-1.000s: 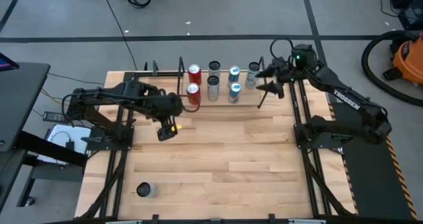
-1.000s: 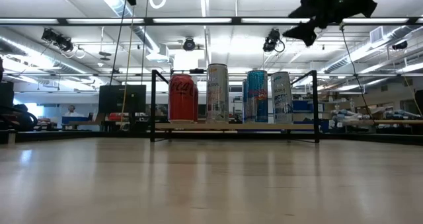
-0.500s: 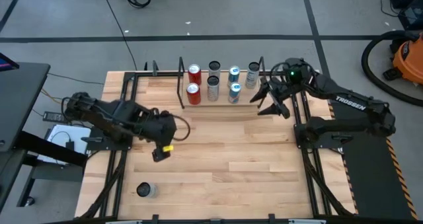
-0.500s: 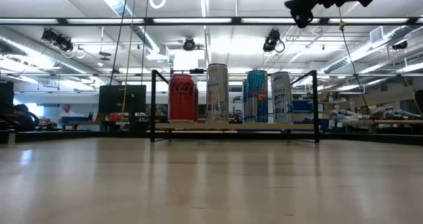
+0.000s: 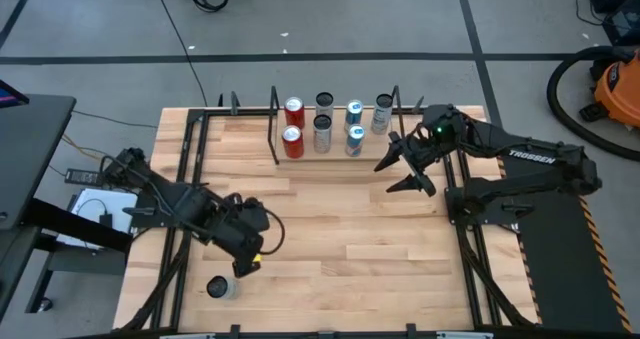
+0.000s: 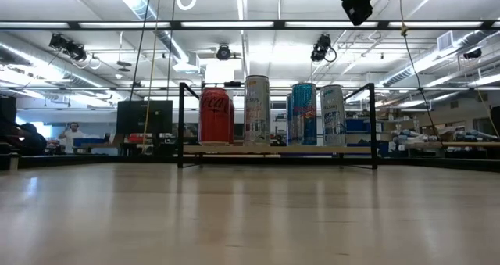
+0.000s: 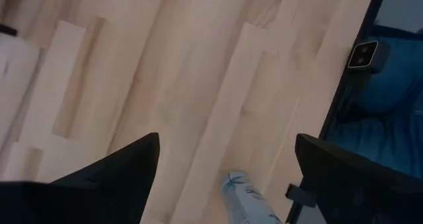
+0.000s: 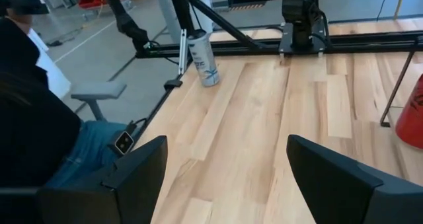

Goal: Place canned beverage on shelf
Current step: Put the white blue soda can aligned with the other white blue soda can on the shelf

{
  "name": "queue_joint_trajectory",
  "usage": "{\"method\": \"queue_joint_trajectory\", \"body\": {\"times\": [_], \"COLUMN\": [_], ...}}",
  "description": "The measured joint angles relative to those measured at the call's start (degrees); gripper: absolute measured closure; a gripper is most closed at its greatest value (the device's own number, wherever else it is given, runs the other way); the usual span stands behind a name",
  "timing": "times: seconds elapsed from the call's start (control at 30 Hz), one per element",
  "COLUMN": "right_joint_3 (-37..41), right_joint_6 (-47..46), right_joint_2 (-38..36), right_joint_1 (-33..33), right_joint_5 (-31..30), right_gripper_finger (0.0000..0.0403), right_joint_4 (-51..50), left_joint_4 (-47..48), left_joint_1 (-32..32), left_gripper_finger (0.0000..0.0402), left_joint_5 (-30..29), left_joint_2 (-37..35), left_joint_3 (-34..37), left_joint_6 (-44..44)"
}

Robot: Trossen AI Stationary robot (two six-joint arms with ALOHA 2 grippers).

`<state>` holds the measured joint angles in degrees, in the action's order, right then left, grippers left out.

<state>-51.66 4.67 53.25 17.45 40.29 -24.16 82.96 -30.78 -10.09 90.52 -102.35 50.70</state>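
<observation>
My left gripper [image 5: 240, 263] is wide open and holds nothing. It now hangs well above the near left part of the table [image 5: 350, 239], just beside the loose can [image 5: 219, 287] that stands alone there. In the left wrist view the lower end of this can [image 7: 243, 196] shows between my two dark fingers [image 7: 125, 168], so I judge that the approach is almost lined up, but the can is not yet between the pads.

This is the main change. One second ago the left gripper was up beside the red cans at the left end of the shelf [image 5: 275, 139]. Half a second ago it was over the middle left of the table. Now it has come toward the near edge. To me this means the arm has started the next pick.

My right gripper [image 5: 403, 169] is also spread wide and empty. It has pulled back from the right end of the shelf and now waits above the table, apart from the row.

The shelf itself has not changed: seven cans [image 6: 256, 110] stand upright on its board, two red ones [image 5: 292, 129] at the left. The loose can has not moved either. It is well apart from the shelf.
</observation>
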Motion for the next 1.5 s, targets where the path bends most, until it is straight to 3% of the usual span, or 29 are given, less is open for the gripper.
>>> {"method": "queue_joint_trajectory", "body": {"times": [0.33,0.87,1.5], "right_joint_3": [4.50,7.32,7.32], "right_joint_6": [1.17,3.39,7.73], "right_joint_2": [0.04,0.06,4.18], "right_joint_1": [-5.53,-14.63,-20.95], "right_joint_5": [-5.88,-7.92,-12.85], "right_gripper_finger": [0.0085,0.0085,0.0085], "right_joint_4": [1.87,5.66,8.31], "left_joint_4": [-8.24,-4.32,2.13], "left_joint_1": [-6.73,-15.04,-23.77], "left_gripper_finger": [0.0047,0.0047,0.0047], "left_joint_5": [-0.65,2.91,3.97], "left_joint_2": [2.33,10.74,10.95], "left_joint_3": [-0.02,0.00,0.00], "left_joint_6": [6.48,35.59,60.84]}}
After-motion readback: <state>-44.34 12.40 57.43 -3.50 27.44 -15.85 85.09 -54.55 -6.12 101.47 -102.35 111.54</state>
